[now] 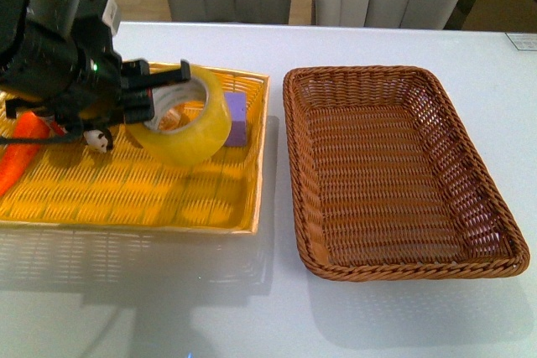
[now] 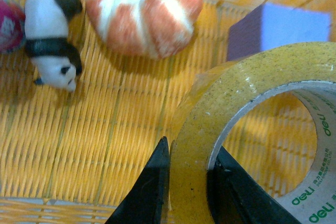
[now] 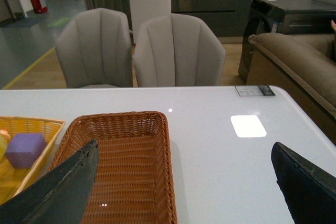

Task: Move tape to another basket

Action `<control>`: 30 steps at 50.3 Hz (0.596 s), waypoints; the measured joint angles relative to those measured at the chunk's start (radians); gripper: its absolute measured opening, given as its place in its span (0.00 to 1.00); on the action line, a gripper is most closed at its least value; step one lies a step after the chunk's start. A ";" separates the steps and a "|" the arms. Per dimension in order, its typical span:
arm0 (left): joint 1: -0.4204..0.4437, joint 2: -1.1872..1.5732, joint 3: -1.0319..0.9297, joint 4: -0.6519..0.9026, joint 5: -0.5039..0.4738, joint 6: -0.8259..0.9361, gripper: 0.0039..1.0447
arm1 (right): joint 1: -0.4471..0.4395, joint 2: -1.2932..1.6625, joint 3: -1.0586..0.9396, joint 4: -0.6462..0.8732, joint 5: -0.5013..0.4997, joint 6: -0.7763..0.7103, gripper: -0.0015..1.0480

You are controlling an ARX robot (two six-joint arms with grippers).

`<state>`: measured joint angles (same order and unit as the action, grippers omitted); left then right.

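Step in hand: lift and transfer. The left pincer (image 2: 189,184) is clamped on the wall of the tape (image 1: 183,121), one finger inside the core and one outside. The tape is held tilted over the yellow basket (image 1: 126,199), just beside the purple cube (image 1: 237,116). The right pincer (image 3: 184,182) stands wide and empty. Next move, as judged: carry the tape rightward over the rim of the brown basket (image 1: 403,272), lower it, then release.

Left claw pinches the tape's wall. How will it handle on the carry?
Probably stiff: the tape holds its ring shape with the left claw pinching its wall. Its glossy surface may slip. Round, it could roll if set on edge in the brown basket.
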<state>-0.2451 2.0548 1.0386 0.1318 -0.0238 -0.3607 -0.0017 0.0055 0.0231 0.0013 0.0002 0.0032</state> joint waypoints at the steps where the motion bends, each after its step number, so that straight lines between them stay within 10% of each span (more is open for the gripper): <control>1: -0.010 -0.019 0.006 -0.008 -0.001 0.000 0.15 | 0.000 0.000 0.000 0.000 0.000 0.000 0.91; 30: -0.319 0.205 0.456 -0.206 0.027 -0.018 0.14 | 0.000 0.000 0.000 0.000 0.000 0.000 0.91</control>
<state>-0.5640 2.2597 1.4948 -0.0742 0.0032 -0.3790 -0.0017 0.0051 0.0231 0.0013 0.0002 0.0032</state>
